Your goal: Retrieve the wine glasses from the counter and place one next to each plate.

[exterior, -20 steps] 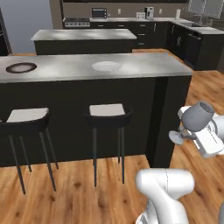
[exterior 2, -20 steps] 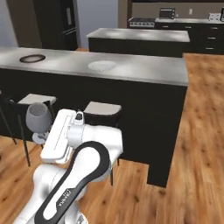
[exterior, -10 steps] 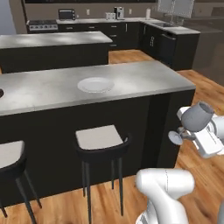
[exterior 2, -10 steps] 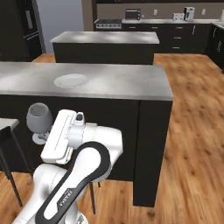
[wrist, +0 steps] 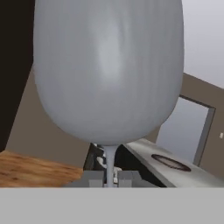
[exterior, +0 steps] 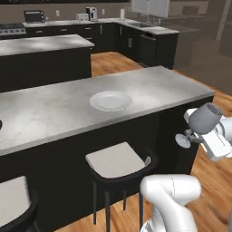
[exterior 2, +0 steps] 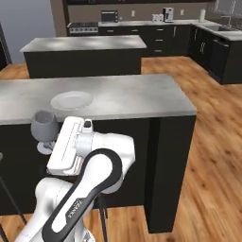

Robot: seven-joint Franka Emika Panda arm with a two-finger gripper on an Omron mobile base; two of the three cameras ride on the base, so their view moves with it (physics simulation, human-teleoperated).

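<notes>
My gripper [wrist: 109,179] is shut on the thin stem of a grey wine glass [wrist: 109,65], whose bowl looms large in the hand view. From the base, the glass [exterior: 206,118] hangs tilted off the right end of the long grey bar top [exterior: 172,86], below its level, with the gripper [exterior: 195,136] at the stem. The right base view has the same glass [exterior 2: 45,126] in front of the bar's dark face. A plain white plate [exterior: 110,100] [exterior 2: 72,100] lies on the bar top. A brown-rimmed plate [wrist: 168,162] lies farther along it. The counter [exterior: 41,45] stands behind the bar.
Two black stools with pale seats [exterior: 117,158] [exterior: 13,204] stand against the bar's near side. Wooden floor [exterior 2: 208,142] opens to the right of the bar's end. Dark cabinets with appliances [exterior: 90,13] line the back wall.
The whole picture has shifted: the base has moved, bringing the bar's right end and the white plate nearer. The glass stays in the shut gripper, unchanged relative to the arm.
</notes>
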